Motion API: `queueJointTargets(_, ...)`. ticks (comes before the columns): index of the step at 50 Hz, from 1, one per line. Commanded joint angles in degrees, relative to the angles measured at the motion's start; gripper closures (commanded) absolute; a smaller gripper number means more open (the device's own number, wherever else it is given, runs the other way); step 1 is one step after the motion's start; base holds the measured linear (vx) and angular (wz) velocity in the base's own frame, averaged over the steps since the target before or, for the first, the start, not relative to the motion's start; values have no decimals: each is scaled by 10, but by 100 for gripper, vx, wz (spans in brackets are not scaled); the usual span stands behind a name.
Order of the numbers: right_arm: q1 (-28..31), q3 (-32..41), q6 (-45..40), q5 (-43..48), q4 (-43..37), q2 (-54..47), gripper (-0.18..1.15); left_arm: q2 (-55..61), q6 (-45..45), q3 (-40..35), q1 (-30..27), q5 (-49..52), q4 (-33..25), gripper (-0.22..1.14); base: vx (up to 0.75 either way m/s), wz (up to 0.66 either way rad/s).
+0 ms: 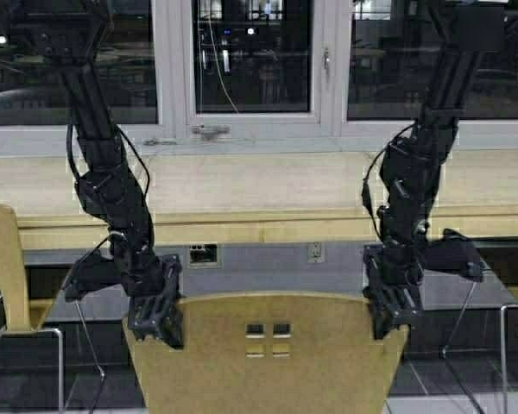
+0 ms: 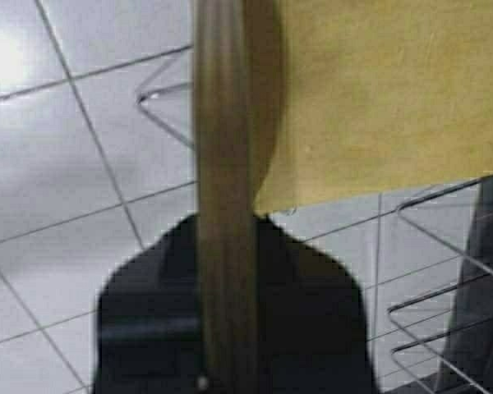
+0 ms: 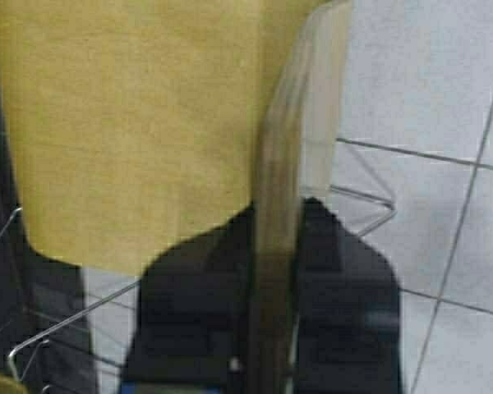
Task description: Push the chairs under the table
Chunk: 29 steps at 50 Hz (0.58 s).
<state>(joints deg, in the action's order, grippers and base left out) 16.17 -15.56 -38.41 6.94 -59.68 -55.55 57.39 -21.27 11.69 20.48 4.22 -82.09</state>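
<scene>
Chair (image 1: 268, 362) gripped by both hands (image 1: 158, 315) (image 1: 390, 310); table (image 1: 259, 226) ahead.

Office or campus study room at night

A long pale worktop (image 1: 268, 194) runs under a row of white-framed windows (image 1: 252, 60), dark outside with reflected ceiling lights. Power and data sockets (image 1: 204, 254) sit in the grey panel below its front edge. Matching tan plywood chairs (image 1: 268, 358) on thin chrome legs stand in front of it, on a floor of pale square tiles (image 2: 57, 172).
</scene>
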Motion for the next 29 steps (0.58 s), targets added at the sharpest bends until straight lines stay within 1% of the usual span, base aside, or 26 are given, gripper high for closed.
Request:
queueJointTargets(1,4,-16,1,13,-2,18,93,-7,7,-4,-3,4,4,89,13,6)
queueJointTargets(14,1,-16,4,23,-4,14,93,-10,36,-11,-4,4,12,88,17,9)
queueJointTargets(19,1,-2,3,22,-5,10,93,-11,37,-10,-9,4,12,88,14,0)
queueJointTargets(29,-3,33,3,21,-5,2,93,-1,37,-29,-15,11,12,88,17,-8)
